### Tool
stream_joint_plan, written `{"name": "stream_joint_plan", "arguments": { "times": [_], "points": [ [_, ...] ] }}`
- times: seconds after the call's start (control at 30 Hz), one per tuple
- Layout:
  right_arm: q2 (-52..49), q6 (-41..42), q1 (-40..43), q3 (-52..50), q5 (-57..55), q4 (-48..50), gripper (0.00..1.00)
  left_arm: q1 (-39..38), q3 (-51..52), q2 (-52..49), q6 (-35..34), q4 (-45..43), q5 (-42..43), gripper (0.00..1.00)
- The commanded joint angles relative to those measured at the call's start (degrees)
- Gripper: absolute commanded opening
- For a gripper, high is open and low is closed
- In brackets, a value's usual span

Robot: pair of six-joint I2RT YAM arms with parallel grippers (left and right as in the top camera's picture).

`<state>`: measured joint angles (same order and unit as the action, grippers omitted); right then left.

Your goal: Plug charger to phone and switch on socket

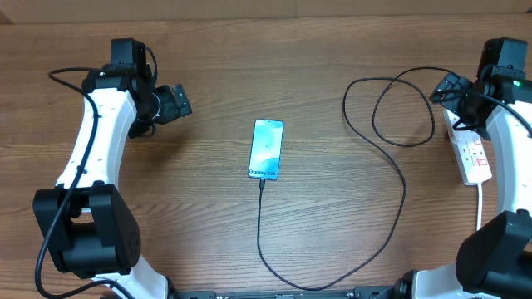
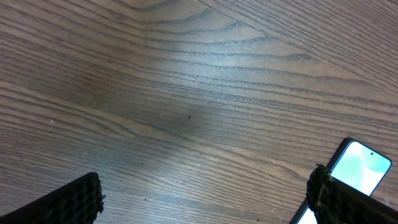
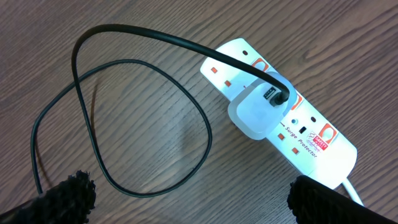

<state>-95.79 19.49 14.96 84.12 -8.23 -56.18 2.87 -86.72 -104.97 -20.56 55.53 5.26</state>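
Observation:
The phone (image 1: pixel 266 149) lies screen-up and lit at the table's middle; its corner shows in the left wrist view (image 2: pixel 362 163). The charger (image 1: pixel 405 191), a thin black cable, meets the phone's near short edge, sweeps right, then loops up to the socket (image 1: pixel 470 154). In the right wrist view the cable (image 3: pixel 205 134) ends in a white adapter (image 3: pixel 257 111) seated in the socket (image 3: pixel 314 140), which has small red switches (image 3: pixel 227 83). My left gripper (image 1: pixel 174 102) (image 2: pixel 202 205) is open over bare wood, left of the phone. My right gripper (image 1: pixel 450 88) (image 3: pixel 196 202) is open above the cable loop beside the socket.
The socket's white cord (image 1: pixel 480 199) runs toward the near right edge, under my right arm. My left arm's black cable (image 1: pixel 71 75) arcs at the far left. Wood-grain tabletop (image 1: pixel 332 50) fills the rest of the views.

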Motion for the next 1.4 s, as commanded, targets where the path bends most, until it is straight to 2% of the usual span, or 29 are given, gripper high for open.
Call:
{"name": "stream_joint_plan", "arguments": {
  "times": [0.0,0.23,0.37,0.67,0.77,0.97,1.37],
  "points": [
    [-1.95,0.26,0.35,1.4,-2.51,0.44,1.0,-0.28,-0.44,0.04,1.29,-0.07,-0.85,1.0],
    [-4.72,0.5,3.52,1.4,-4.81,0.09,1.0,-0.28,-0.44,0.04,1.29,-0.07,-0.85,1.0],
    [-4.85,4.85,6.45,1.4,-4.57,-1.57,1.0,-0.28,-0.44,0.04,1.29,-0.07,-0.85,1.0],
    [-4.85,6.12,13.64,1.4,-4.59,-3.08,1.0,-0.28,-0.44,0.04,1.29,-0.07,-0.85,1.0],
    [-4.87,9.53,17.18,1.4,-4.59,-2.93,1.0,-0.28,-0.44,0.04,1.29,-0.07,-0.85,1.0],
    [-6.08,10.8,21.64,1.4,-4.59,-0.26,1.0,-0.28,-0.44,0.04,1.29,-0.07,-0.85,1.0],
    [-7.54,10.75,22.67,1.36,-4.61,1.95,1.0,-0.28,-0.44,0.04,1.29,-0.07,-0.85,1.0]
  ]
}}
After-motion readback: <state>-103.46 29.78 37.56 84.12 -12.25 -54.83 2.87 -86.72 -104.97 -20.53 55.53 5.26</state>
